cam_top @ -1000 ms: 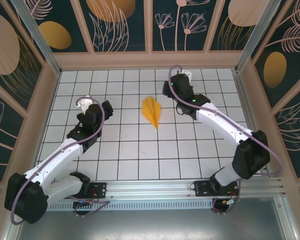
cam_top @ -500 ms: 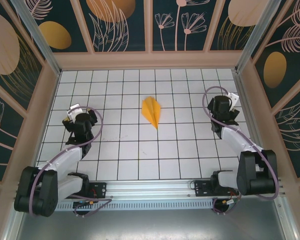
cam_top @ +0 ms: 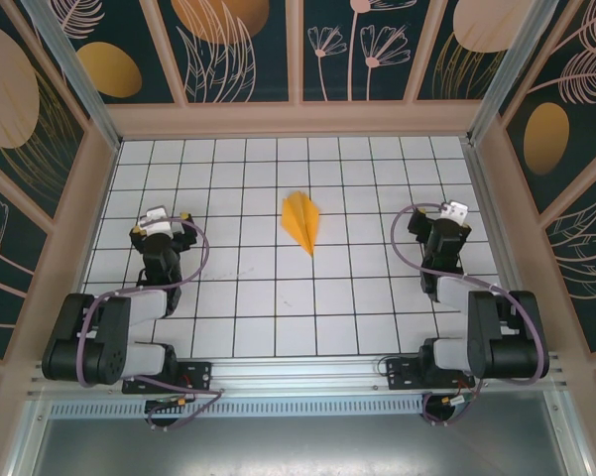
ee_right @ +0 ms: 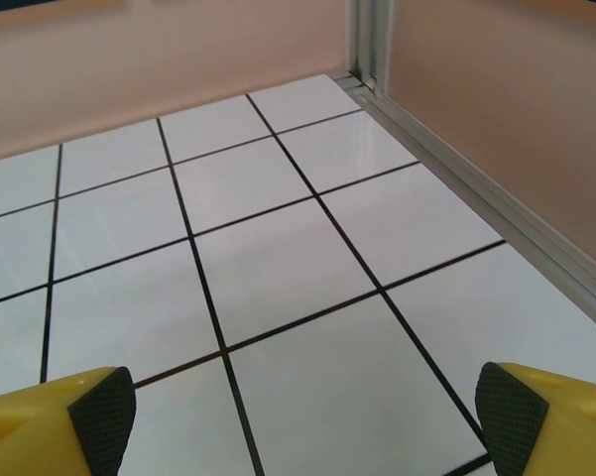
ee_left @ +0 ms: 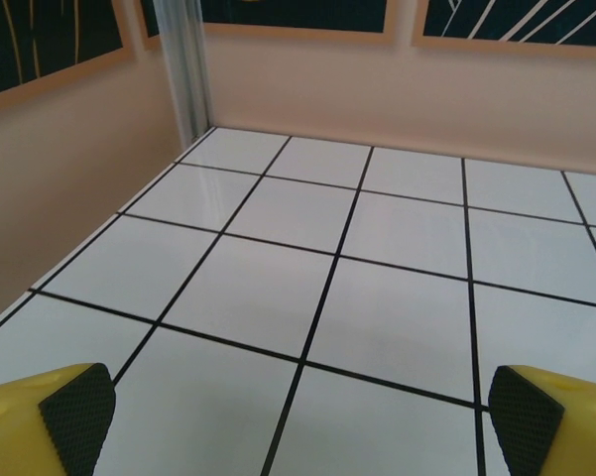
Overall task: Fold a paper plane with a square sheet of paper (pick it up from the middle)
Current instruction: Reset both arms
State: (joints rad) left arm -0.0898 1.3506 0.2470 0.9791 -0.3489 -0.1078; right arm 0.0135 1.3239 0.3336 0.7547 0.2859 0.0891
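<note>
The paper plane (cam_top: 301, 220) lies flat on the white tiled desk (cam_top: 258, 297), about midway between the two arms and a little toward the far wall. It reads as a narrow orange-yellow dart with a centre crease, its long taper pointing toward the near edge and slightly to the right. No loose square sheet is visible, so the paper appears to be fully folded.

The left claw (cam_top: 164, 224) sits tucked close to its base on the left side of the desk, well apart from the plane. Its jaws are spread wide, and from the left wrist the black pads (ee_left: 77, 412) frame nothing but bare tiles. The right claw (cam_top: 446, 222) mirrors it on the right side, also released and empty, with the side wall just beyond it.

As a judgement, the folding is done and the plane has been set down. Nothing seems left except for the arms to rest; how crisp the creases are cannot be told from this height.
</note>
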